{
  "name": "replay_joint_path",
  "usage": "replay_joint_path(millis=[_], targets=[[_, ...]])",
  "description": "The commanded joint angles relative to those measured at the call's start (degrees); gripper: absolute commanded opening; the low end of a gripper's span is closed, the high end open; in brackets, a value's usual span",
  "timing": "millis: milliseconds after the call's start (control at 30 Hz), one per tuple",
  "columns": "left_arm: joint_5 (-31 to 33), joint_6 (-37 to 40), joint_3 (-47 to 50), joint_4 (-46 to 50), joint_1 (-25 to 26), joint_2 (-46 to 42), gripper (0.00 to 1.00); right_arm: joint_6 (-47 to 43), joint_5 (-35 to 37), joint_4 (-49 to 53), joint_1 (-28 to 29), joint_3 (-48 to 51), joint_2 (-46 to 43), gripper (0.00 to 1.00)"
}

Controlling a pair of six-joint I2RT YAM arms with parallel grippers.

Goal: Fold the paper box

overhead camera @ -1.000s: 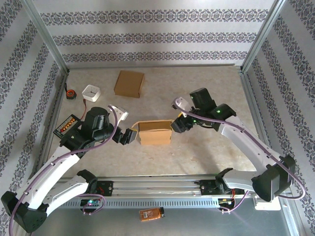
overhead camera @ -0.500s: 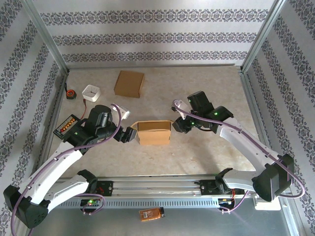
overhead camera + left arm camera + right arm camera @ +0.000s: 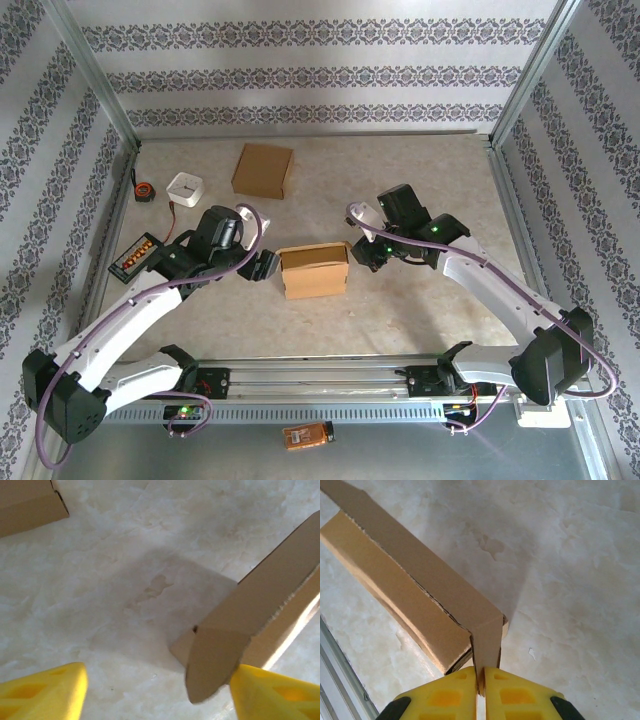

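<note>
Paper box [image 3: 314,270], mid-scene: right gripper [image 3: 481,680] clenched on right flap [image 3: 487,640], steadying it; left gripper [image 3: 157,677] agape, seemingly framing left flap [image 3: 215,667].

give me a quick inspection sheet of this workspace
surface: pale marbled table
job's things: paper box at centre, end flaps loose
clutter: second box, white block, tape measure, black device, all back left
grippers: right gripper shut on a box flap; left gripper open beside the other end flap
cables: purple cables along both arms
surroundings: patterned walls, metal frame
</note>
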State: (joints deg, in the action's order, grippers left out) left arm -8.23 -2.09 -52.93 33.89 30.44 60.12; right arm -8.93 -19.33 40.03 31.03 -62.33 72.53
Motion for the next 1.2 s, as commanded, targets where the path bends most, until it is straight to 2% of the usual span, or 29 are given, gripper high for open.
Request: replay_joint_path(millis=[0, 100, 200, 333, 433, 600, 733, 800, 833, 933, 1167], targets=[[2.1, -0.1, 0.3, -1.8, 0.7, -0.7, 0.65, -0.3, 0.9, 0.5, 0.8, -1.7, -0.2, 0.12], [0.5, -0.1, 0.5, -2.6, 0.8, -0.8, 0.58, -0.1, 0.9, 0.5, 0.8, -1.9, -0.5, 0.12], [-4.0, 0.3, 0.5, -3.3, 0.8, -0.6, 0.58, 0.3, 0.7, 0.2, 0.8, -2.1, -0.6, 0.12], [-4.9, -0.4, 0.9, -3.3, 0.8, -0.1, 0.67, 0.6, 0.6, 0.3, 0.9, -2.4, -0.3, 0.12], [-3.8, -0.7, 1.2, -3.6, 0.8, 0.3, 0.67, 0.7, 0.5, 0.2, 1.0, -2.6, -0.2, 0.12], [-4.5, -0.6, 0.5, -4.0, 0.8, 2.6, 0.57, 0.8, 0.7, 0.3, 1.1, -2.9, 0.2, 0.13], [-5.2, -1.1, -0.2, -4.8, 0.7, 3.9, 0.37, 1.6, 1.2, 0.3, 1.1, -3.2, 0.7, 0.12], [-3.6, -3.9, -0.5, -6.2, 0.8, 4.0, 0.24, 3.2, 1.4, 0.6, 1.4, -3.8, 0.9, 0.13], [-3.6, -5.7, -0.6, -7.0, 0.8, 4.1, 0.21, 4.7, 1.7, 0.7, 1.5, -4.1, 1.1, 0.13], [-4.6, -9.6, -0.3, -9.7, 0.8, 4.3, 0.15, 11.3, 2.7, 0.9, 1.7, -5.0, 2.1, 0.11], [-7.3, -14.5, 0.1, -10.3, 0.8, 5.3, 0.11, 24.7, 0.4, 1.0, 1.6, -6.8, 4.1, 0.08]])
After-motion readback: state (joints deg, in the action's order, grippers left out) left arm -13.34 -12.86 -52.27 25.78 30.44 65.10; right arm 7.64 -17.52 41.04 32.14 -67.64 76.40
